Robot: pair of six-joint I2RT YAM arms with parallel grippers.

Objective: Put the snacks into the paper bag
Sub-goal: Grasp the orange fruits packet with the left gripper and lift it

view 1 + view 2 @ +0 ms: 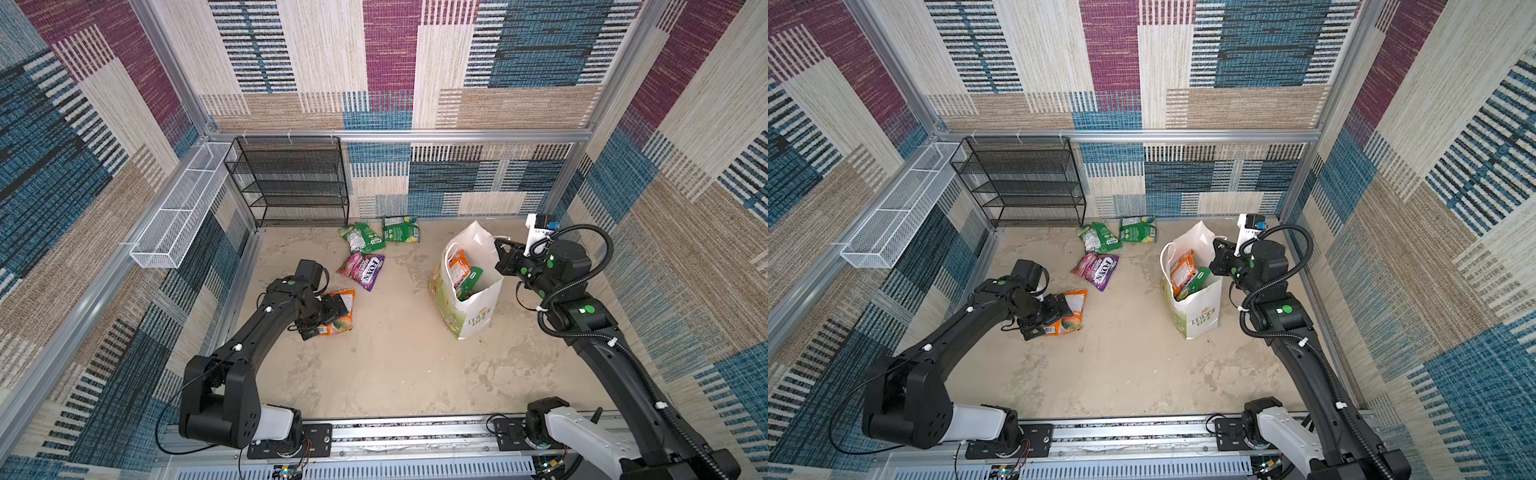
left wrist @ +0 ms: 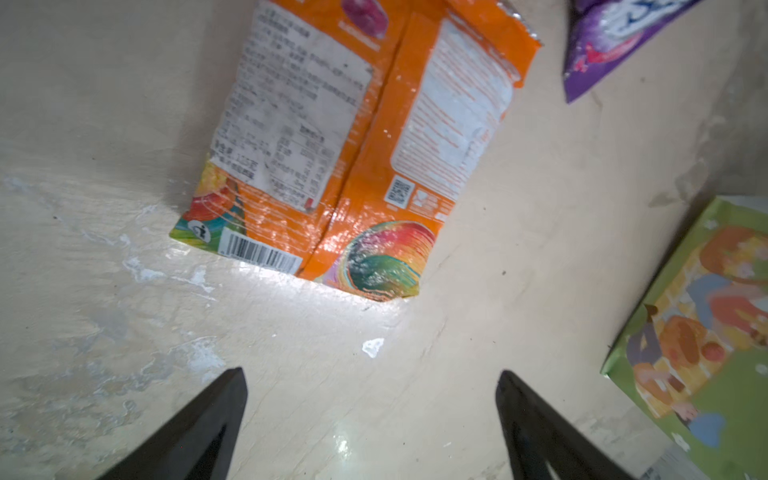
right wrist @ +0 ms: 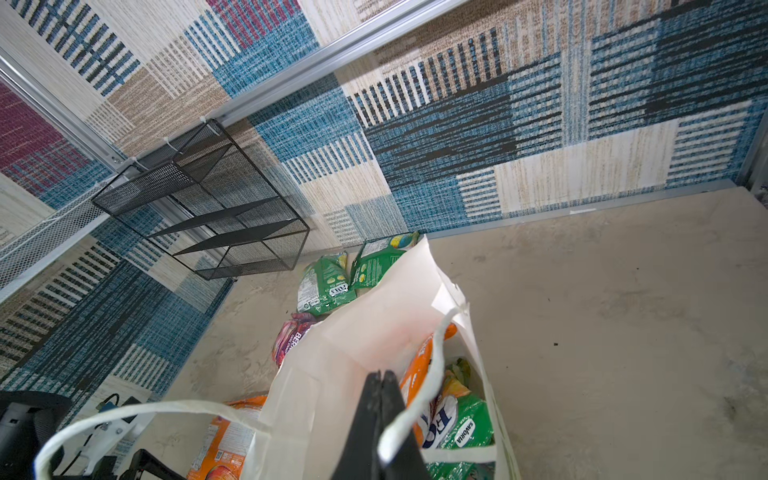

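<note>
An orange packet (image 2: 353, 145) lies flat on the floor, back side up. My left gripper (image 2: 371, 374) hovers open just short of its barcode end, nothing between the fingers; in both top views it (image 1: 334, 311) (image 1: 1059, 311) overlaps that packet (image 1: 345, 299). Two green packets (image 1: 363, 237) (image 1: 400, 228) and a pink-purple FOX'S packet (image 1: 362, 270) lie near the back wall. The white paper bag (image 1: 469, 316) (image 3: 332, 374) stands upright with orange (image 1: 459, 266) and green (image 1: 471, 280) packets inside. My right gripper (image 1: 500, 247) (image 3: 380, 378) is shut on the bag's back right rim, a cord handle (image 3: 432, 374) draped across it.
A black mesh shelf (image 1: 291, 183) stands against the back wall at the left. A white wire basket (image 1: 183, 212) hangs on the left wall. A metal rail (image 1: 395, 432) runs along the front edge. Patterned walls close in the floor on three sides.
</note>
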